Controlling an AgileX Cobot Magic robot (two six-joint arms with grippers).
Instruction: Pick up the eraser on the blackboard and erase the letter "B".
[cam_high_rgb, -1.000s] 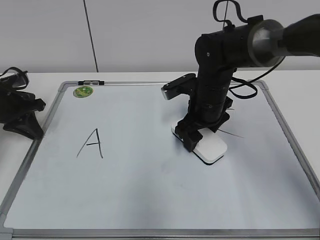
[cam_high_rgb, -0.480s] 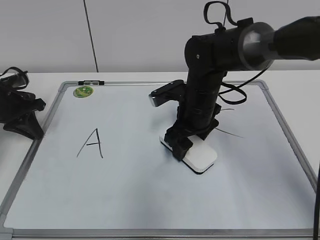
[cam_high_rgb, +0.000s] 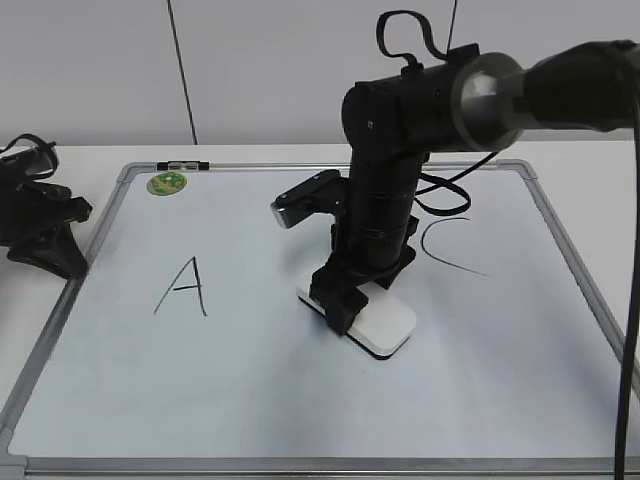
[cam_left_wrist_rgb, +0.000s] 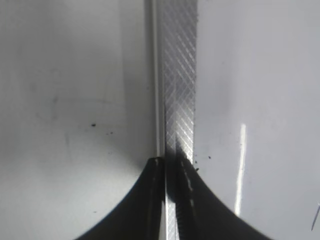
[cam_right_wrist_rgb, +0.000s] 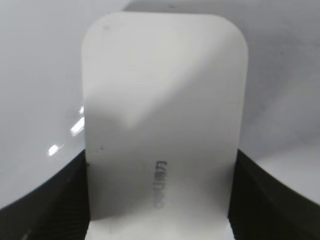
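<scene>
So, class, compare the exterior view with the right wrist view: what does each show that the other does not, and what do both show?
Only the exterior view shows the whole blackboard with its metal frame, the black letter A, the black letter C, the round green magnet and the idle left gripper at the board's left edge. No letter B is visible there. Only the right wrist view shows the small grey print on the eraser's top. Both show the white eraser held flat on the board by the right gripper, its jaws against the eraser's two sides.
</scene>
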